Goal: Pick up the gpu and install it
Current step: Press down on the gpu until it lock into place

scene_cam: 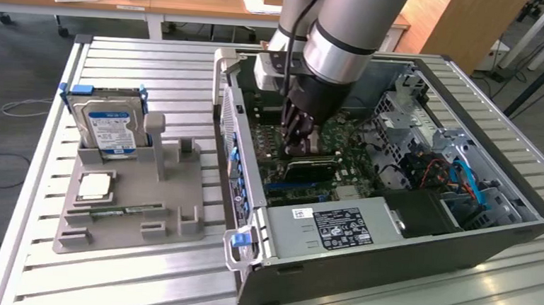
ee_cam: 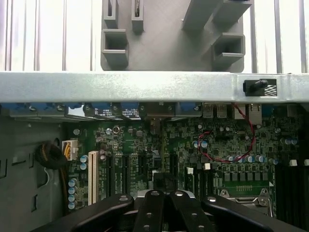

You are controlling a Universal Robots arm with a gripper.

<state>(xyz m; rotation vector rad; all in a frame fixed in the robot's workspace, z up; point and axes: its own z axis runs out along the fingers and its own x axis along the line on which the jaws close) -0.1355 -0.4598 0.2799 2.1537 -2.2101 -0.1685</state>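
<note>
Exterior view: end effector (scene_cam: 300,148), fingers together, sits low inside the open computer case (scene_cam: 493,240) over the motherboard (scene_cam: 346,173). I cannot make out the gpu. At 9 o'clock, a hard drive (scene_cam: 109,130) stands in the grey holder (scene_cam: 127,207).

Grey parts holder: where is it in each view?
Exterior view: grey parts holder on the slatted table, on the exterior view's left of the computer case.
Wrist view: grey parts holder beyond the case's silver rim.
Shared landmark: the motherboard.
</note>
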